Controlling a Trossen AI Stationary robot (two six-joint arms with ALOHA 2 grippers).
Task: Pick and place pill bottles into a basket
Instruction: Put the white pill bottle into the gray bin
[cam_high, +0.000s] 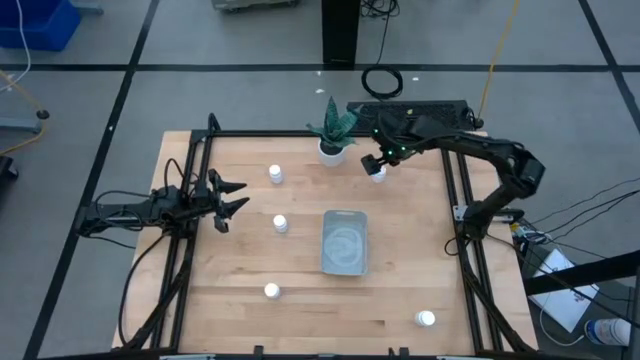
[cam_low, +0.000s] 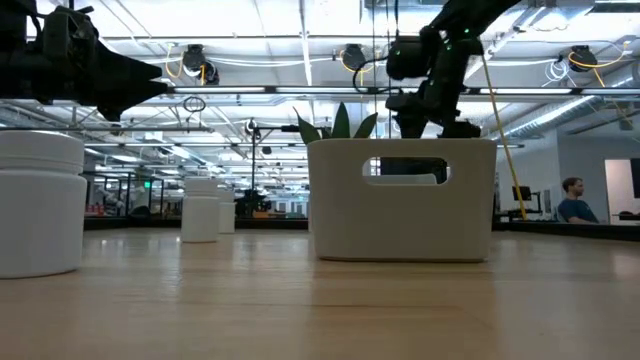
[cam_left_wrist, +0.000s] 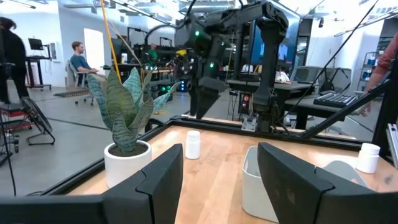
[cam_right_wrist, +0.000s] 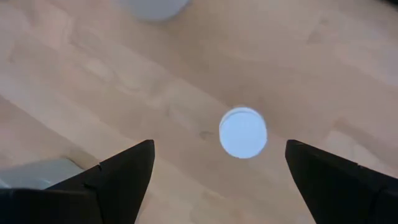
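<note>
The grey-blue basket (cam_high: 345, 242) sits mid-table. Several white pill bottles stand upright on their bases on the wood: two left of the basket (cam_high: 275, 174) (cam_high: 280, 223), one at the near left (cam_high: 271, 291), one at the near right (cam_high: 426, 319), and one at the far right (cam_high: 378, 172). My right gripper (cam_high: 375, 160) hovers open above that far-right bottle (cam_right_wrist: 243, 132); its fingers stand on either side of the cap, clear of it. The left wrist view shows it above the bottle (cam_left_wrist: 193, 144). My left gripper (cam_high: 232, 198) is open and empty at the table's left.
A white pot with a green plant (cam_high: 332, 150) stands just left of the right gripper's bottle, near the far edge. A black frame rail (cam_high: 450, 190) runs along the table's right side. In the low view the basket (cam_low: 400, 200) stands in front of the right gripper (cam_low: 415, 100).
</note>
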